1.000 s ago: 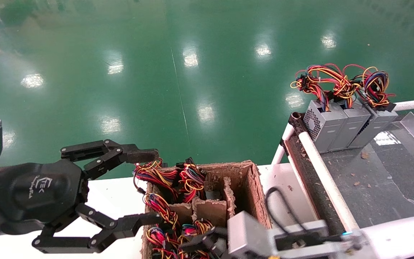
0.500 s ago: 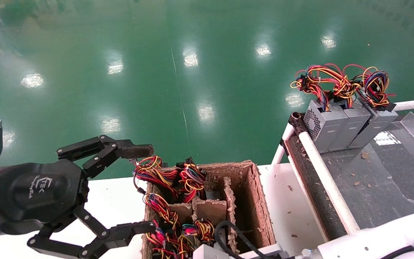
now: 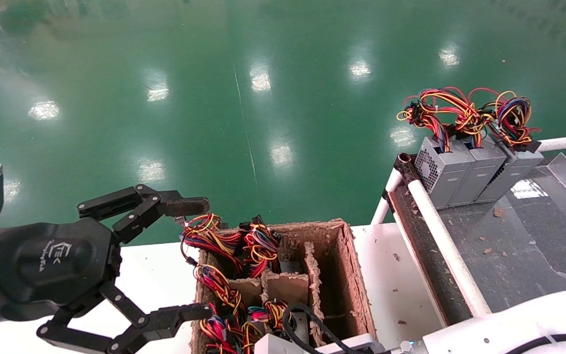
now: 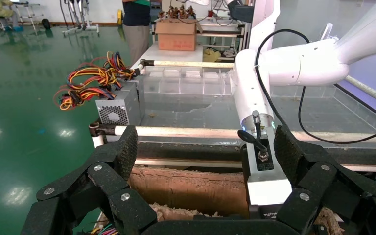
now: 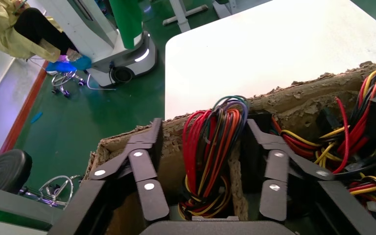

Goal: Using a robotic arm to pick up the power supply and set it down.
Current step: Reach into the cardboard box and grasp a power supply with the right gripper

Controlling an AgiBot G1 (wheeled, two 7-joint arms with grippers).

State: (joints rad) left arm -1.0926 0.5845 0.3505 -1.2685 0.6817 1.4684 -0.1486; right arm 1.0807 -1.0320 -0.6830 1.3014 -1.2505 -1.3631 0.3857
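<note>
A power supply stands in a cell of the cardboard box (image 5: 293, 100); its red, yellow and black wire bundle (image 5: 210, 147) rises between the fingers of my right gripper (image 5: 204, 128). That gripper is open, one finger on each side of the bundle, not touching it. In the head view my white right arm (image 3: 509, 324) reaches down into the box (image 3: 349, 275) at the bottom edge, its gripper hidden. My left gripper (image 3: 208, 258) hangs open beside the box's left side, holding nothing. Three more grey power supplies (image 3: 474, 172) stand on the conveyor.
The box holds several cells with other wire bundles (image 3: 224, 241). A white rail (image 3: 440, 236) and a dark belt (image 3: 519, 246) run along the right. In the left wrist view my right arm's wrist (image 4: 264, 161) stands close in front of the left gripper (image 4: 206, 154).
My right wrist has sunk lower into the box and almost out of the head view. The left gripper spread its fingers wider, then stayed put. The box shifted slightly left.
</note>
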